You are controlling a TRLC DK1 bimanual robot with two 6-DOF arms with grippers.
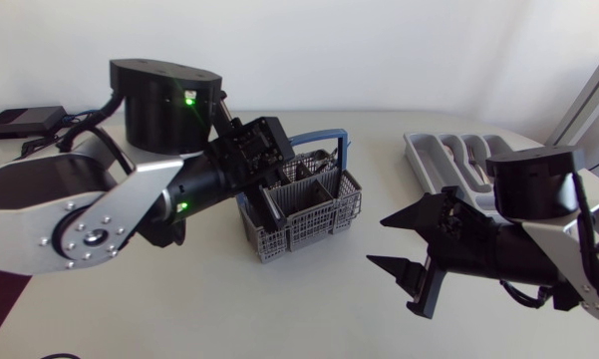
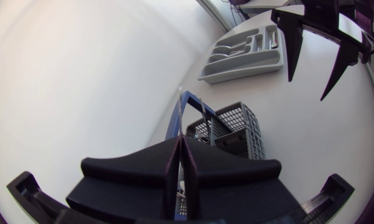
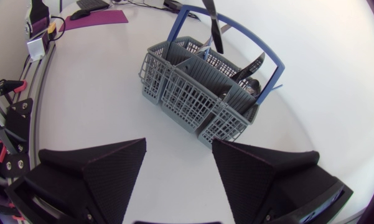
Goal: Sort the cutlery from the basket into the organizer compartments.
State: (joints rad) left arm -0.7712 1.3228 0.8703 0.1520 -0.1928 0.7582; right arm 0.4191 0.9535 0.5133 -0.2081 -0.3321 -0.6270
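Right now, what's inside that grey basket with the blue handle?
A dark piece, probably cutlery, leans in one compartment of the basket. The mesh walls and dividers hide its lower end and whatever lies at the bottom.

1. Organizer (image 1: 417,158), right of the basket (image 1: 309,231) in head view: near end hidden behind right arm (image 1: 533,184); contents too small to identify.
2. Dark strip (image 3: 213,28) rising from the basket: cut off at frame edge, cutlery or finger unclear.
3. Dark handle (image 3: 251,67) in the basket: lower part hidden by mesh, type unclear.
4. Left gripper (image 2: 182,142) above the basket: fingers pressed together, can't resolve anything thin between them.
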